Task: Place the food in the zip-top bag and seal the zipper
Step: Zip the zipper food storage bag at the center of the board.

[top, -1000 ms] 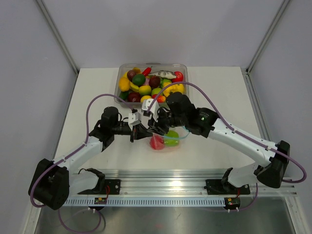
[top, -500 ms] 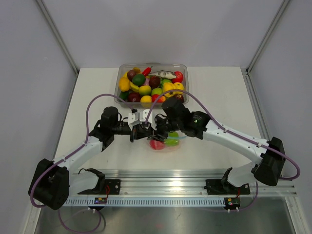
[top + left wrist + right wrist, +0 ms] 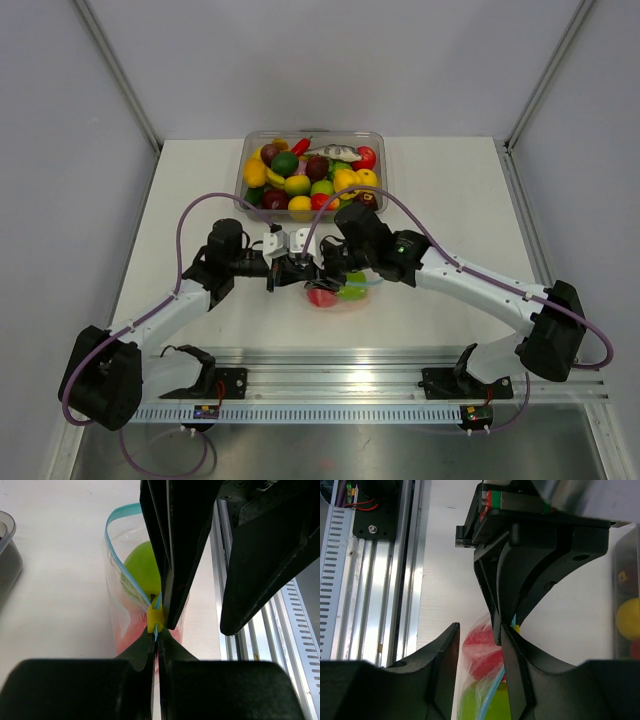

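The zip-top bag [image 3: 338, 292] stands on the table below my two grippers, with a red round fruit [image 3: 320, 296] and a green apple [image 3: 352, 291] inside. My left gripper [image 3: 156, 632] is shut on the teal-blue zipper [image 3: 117, 540] at the bag's end, just behind a small yellow slider [image 3: 155, 619]. In the top view the left gripper [image 3: 303, 272] meets the bag's left end. My right gripper [image 3: 479, 626] is open and straddles the bag over the red fruit [image 3: 482, 652]. One of its fingers [image 3: 512, 660] sits against the slider. The apple [image 3: 480, 705] shows below.
A rigid clear tub [image 3: 241, 180] full of toy fruit stands at the back of the table, just behind the grippers. The aluminium rail [image 3: 340, 385] runs along the near edge. The right gripper's black fingers [image 3: 185, 545] fill the upper left wrist view.
My right gripper has moved down at the bag's left end, close against my left gripper. The left gripper has kept its hold, and the bag has barely shifted.
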Robot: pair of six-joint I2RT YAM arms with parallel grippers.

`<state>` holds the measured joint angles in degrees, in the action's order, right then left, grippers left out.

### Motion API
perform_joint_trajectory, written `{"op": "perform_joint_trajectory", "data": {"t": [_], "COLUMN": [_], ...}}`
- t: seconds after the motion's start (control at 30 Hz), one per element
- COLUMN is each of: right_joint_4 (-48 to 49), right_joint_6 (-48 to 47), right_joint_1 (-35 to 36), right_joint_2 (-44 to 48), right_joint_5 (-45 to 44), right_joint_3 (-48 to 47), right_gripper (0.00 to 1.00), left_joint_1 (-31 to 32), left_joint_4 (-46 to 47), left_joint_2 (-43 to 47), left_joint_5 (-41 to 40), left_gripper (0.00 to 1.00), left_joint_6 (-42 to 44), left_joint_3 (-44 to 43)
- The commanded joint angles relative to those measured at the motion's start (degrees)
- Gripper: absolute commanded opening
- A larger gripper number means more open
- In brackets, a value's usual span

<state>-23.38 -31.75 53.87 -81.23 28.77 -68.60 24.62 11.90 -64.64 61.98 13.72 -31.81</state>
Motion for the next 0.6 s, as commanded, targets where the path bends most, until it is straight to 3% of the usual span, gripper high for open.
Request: {"op": "perform_joint_trajectory", "data": {"t": [0.0,0.57], "right_joint_4": [2.98,0.88], "right_joint_6": [-0.95,-2.79], "right_joint_1": [-0.6,-5.44], "right_joint_2": [2.04,-1.03], "right_joint_5": [1.38,4.09], "right_joint_3": [-1.19,-4.44], "right_gripper": [0.46,0.46], "left_joint_1": [0.16,0.16], "left_joint_4": [0.76,0.49], "left_joint_2": [-0.05,-0.49], "left_joint_5": [1.75,1.83], "left_gripper": [0.0,0.0], "left_joint_6": [1.31,1.67], "left_joint_3": [-2.29,-2.38]}}
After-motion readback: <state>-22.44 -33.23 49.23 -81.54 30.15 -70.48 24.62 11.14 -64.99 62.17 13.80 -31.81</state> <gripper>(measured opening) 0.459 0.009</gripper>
